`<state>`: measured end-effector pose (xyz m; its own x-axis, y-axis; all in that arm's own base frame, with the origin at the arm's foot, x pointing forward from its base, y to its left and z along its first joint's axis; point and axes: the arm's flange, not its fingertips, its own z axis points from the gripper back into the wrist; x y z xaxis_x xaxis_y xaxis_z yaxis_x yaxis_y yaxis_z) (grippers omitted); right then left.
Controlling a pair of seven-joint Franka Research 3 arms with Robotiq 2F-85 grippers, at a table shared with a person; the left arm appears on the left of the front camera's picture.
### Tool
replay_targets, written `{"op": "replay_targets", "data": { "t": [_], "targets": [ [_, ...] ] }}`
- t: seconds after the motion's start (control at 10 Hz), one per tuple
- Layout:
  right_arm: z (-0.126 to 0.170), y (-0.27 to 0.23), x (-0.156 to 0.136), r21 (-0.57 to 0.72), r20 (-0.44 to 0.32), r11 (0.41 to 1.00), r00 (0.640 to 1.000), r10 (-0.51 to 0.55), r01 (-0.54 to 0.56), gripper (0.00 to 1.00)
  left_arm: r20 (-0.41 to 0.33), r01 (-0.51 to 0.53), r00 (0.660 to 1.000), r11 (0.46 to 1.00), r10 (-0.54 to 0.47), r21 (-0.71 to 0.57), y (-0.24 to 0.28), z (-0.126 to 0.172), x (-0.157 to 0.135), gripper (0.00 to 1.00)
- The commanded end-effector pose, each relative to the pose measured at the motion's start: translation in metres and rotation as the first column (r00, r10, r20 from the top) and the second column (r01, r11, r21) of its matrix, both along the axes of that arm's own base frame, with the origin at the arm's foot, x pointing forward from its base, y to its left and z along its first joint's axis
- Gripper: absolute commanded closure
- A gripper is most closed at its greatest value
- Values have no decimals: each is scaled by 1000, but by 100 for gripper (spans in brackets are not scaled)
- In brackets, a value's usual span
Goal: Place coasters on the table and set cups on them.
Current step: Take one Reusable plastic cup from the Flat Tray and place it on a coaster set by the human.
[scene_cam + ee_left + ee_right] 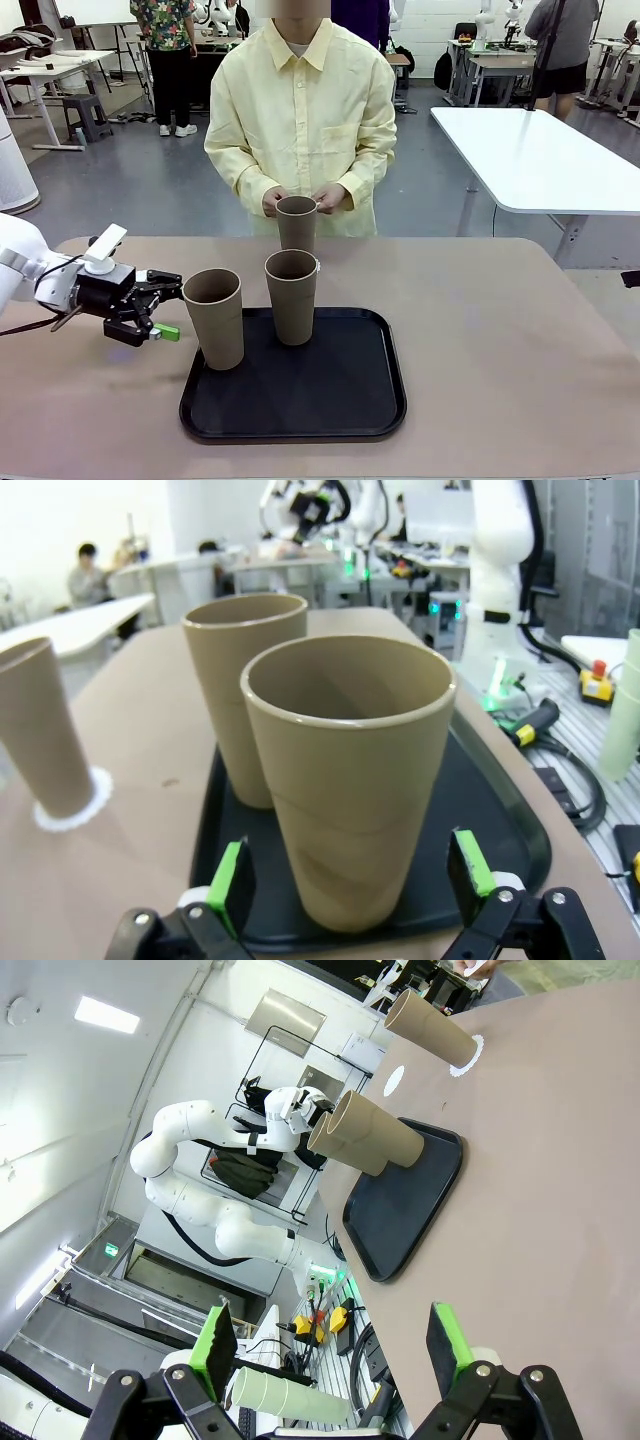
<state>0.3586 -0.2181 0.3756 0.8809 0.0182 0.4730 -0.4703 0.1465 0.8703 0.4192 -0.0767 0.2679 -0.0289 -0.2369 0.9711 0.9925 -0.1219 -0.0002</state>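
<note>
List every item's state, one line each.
left claw: open, facing near cup
right claw: open, empty
near cup: upright on tray, ungripped
second cup: upright on tray
third cup: upright on coaster, person's hands near it
spare coaster: flat on table, bare
tray: flat on table

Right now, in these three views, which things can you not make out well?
- Front view: the base of the far cup and the used coaster are largely hidden behind the rear tray cup.
- Left wrist view: the far cup's rim is cut off by the left edge.
- Right wrist view: the bare coaster is too small to show its lace.
</note>
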Motion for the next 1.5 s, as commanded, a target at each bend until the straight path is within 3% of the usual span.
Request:
{"op": "replay_targets", "data": {
  "t": [0.0,1.1,1.4],
  "targets": [
    [-1,-1,0,1,-1,1000,1000,-2,2,0,35,-14,999,1000,14,0,-11,-2,8,0],
    [-1,-1,0,1,-1,1000,1000,-2,2,0,-30,39,999,999,-38,27,-39,-27,13,0],
    [-1,-1,0,1,-1,1000,1000,-2,2,0,-1,79,997,997,-79,24,-49,-33,9,0]
  ]
}}
